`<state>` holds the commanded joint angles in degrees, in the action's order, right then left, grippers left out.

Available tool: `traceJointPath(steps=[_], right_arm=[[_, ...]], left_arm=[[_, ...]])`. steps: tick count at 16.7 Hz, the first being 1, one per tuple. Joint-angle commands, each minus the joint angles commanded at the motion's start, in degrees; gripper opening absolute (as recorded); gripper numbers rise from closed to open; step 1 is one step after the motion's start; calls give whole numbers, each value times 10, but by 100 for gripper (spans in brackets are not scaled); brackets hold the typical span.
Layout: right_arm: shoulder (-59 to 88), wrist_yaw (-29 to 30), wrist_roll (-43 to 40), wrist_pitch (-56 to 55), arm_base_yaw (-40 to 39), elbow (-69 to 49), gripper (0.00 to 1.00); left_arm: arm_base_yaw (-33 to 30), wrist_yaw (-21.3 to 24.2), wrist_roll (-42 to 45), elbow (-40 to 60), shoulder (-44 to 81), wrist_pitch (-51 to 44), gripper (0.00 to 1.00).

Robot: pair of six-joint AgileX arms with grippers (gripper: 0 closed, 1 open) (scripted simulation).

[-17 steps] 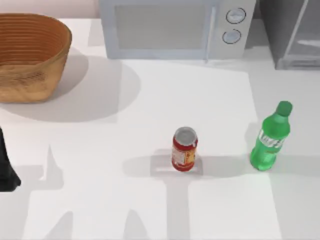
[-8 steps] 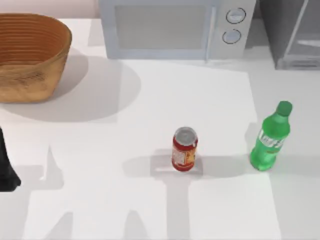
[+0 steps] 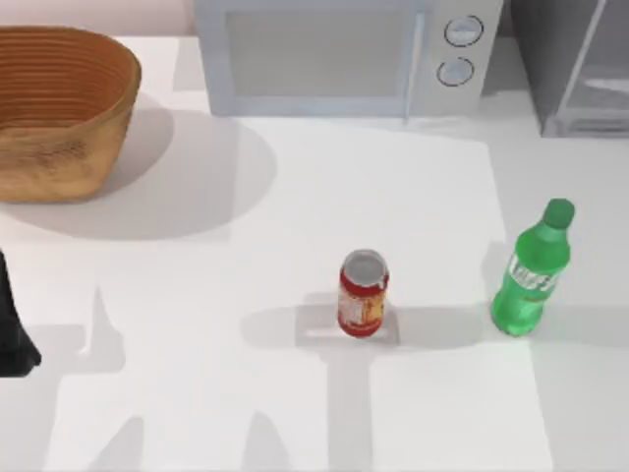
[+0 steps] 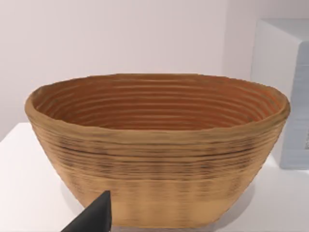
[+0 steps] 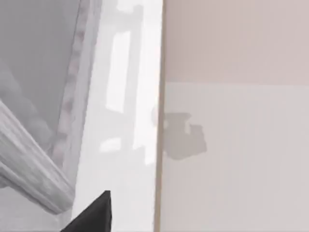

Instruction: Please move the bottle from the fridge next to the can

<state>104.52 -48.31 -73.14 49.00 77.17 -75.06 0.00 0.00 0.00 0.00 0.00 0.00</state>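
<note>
bottle (image 3: pixel 532 279) stood upright on the desk (image 3: pixel 295 393), free of any fingers, right of the can (image 3: pixel 363 293) and apart from it. we could not tell whether our left fingers (image 4: pixel 91 218) or right fingers (image 5: pixel 91 215) were open or closed. our left arm (image 3: pixel 14 324) sat at the desk's left edge, facing the basket (image 4: pixel 154 150). the fridge (image 3: pixel 575 64) stood at the back right, beside the microwave (image 3: pixel 344 54).

wicker basket (image 3: pixel 59 108) at table's (image 3: pixel 295 197) left, microwave (image 3: pixel 344 54) behind
</note>
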Motion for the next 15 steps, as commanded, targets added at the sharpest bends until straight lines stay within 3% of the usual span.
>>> traceJointPath(steps=[4, 7, 10, 15], right_arm=[[2, 28, 208, -168, -121, 4, 100], [3, 45, 314, -266, -194, 7, 100], [3, 54, 366, -317, -235, 8, 100], [-1, 54, 369, -324, -232, 13, 100]], left_arm=[[0, 0, 0, 0, 0, 0, 100], [0, 0, 0, 0, 0, 0, 100], [0, 0, 0, 0, 0, 0, 100], [0, 0, 0, 0, 0, 0, 100]])
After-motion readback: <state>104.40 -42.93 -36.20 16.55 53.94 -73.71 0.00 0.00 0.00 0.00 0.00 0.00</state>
